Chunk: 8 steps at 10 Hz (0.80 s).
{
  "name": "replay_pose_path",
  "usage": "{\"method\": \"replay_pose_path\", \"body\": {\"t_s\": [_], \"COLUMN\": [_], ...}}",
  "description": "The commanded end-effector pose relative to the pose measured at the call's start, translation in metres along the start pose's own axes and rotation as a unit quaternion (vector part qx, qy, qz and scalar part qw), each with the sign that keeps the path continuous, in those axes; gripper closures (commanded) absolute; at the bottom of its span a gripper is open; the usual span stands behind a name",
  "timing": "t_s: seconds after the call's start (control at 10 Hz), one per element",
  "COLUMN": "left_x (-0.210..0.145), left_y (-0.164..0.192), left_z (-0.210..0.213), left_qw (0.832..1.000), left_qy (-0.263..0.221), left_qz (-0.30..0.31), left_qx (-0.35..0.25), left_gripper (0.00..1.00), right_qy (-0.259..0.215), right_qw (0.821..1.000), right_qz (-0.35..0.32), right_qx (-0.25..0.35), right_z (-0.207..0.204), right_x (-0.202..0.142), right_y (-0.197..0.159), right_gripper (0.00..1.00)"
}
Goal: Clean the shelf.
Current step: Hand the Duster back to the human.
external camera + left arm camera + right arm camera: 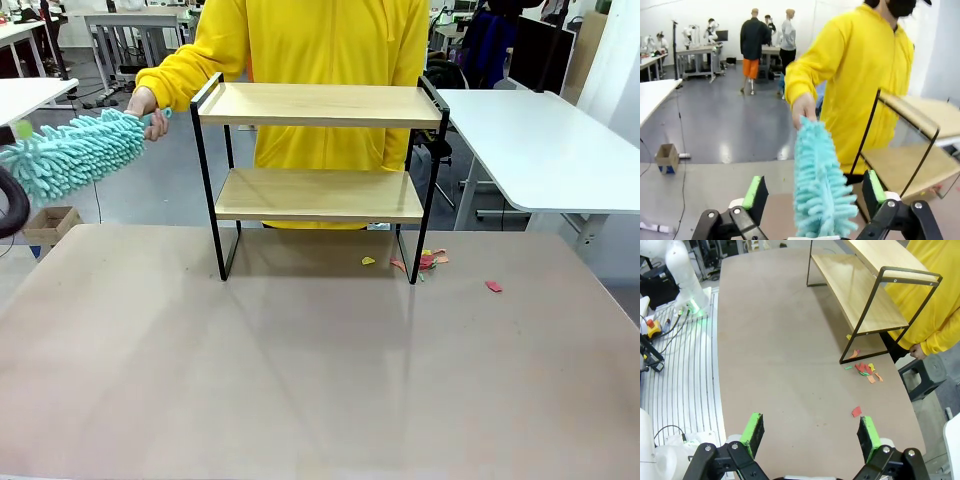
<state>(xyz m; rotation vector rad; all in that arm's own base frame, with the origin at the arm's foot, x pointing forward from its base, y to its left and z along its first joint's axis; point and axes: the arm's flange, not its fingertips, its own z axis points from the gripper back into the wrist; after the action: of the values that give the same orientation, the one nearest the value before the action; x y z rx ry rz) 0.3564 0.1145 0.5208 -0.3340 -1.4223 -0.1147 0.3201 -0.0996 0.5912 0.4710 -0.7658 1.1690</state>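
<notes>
1. Nearest the lens in the left wrist view, the left hand [815,200] is seen with its green-padded fingers [753,192] spread apart, and a turquoise fluffy duster [817,192] lies between them without either pad being pressed against it.
2. At its far end the duster is gripped by the person's hand [804,106], which comes out of a yellow sleeve [815,65].
3. From the front, the duster [70,152] is seen beyond the counter's far left corner, at about the height of the shelf's top board.
4. The right hand [811,435] is held above the counter [780,355] with its fingers wide apart and nothing between them.
5. The shelf [320,175] stands upright near the middle of the counter's far edge, both wooden boards bare.
6. Small coloured scraps [425,261] are scattered on the counter around the shelf's right foot, and one red scrap [493,286] lies farther towards the right edge.
</notes>
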Motion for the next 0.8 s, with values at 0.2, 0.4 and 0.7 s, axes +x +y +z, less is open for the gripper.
{"method": "replay_pose_path", "body": {"t_s": [0.2,0.4,0.7], "left_x": [0.083,0.088,0.088], "left_y": [0.027,0.036,0.026], "left_z": [0.03,0.033,0.036], "left_qw": [0.996,0.994,0.995], "left_qy": [-0.043,-0.034,-0.053], "left_qz": [0.074,0.088,0.07], "left_qx": [0.037,0.046,0.038], "left_gripper": [0.0,0.0,0.0], "right_qy": [-0.01,-0.01,-0.01], "right_qw": [1.0,1.0,1.0], "right_qz": [0.012,0.012,0.012], "right_qx": [-0.001,-0.001,-0.001], "right_z": [0.001,0.001,0.001], "right_x": [0.0,0.0,0.0], "right_y": [-0.001,-0.001,-0.001], "right_gripper": [0.0,0.0,0.0]}}
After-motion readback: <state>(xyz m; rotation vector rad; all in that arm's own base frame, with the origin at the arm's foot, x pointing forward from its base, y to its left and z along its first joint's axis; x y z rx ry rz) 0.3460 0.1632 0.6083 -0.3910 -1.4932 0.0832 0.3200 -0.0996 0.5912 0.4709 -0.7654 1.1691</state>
